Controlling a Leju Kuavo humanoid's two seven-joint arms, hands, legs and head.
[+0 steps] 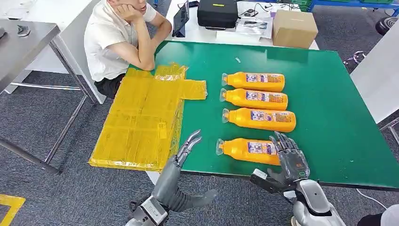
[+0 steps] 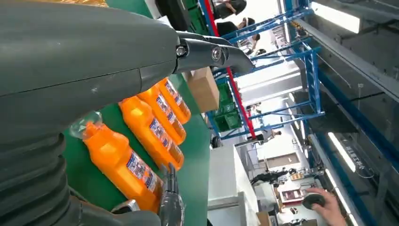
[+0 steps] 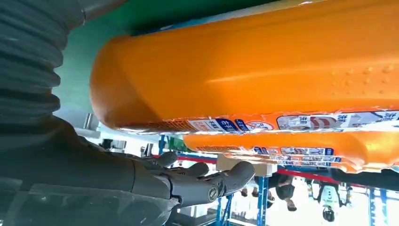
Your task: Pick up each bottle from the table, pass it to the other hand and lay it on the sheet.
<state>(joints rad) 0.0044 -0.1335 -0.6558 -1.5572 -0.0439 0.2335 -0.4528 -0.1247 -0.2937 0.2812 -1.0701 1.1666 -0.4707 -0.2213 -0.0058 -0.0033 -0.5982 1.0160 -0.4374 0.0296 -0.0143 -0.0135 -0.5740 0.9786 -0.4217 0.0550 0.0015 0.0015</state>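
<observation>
**Nearest bottle: grasp not yet made**

Four orange bottles lie on their sides on the green table (image 1: pixel 329 94), none yet on the yellow sheet (image 1: pixel 141 117). The right hand (image 1: pixel 291 155) is spread over the base end of the nearest bottle (image 1: pixel 247 149); fingers apart, nothing clamped, contact cannot be told. The left hand (image 1: pixel 188 143) is held open and empty near the sheet's edge. The bottle is judged full, fairly heavy, smooth and prone to roll; a wrap round mid-body at the label is advised.
</observation>
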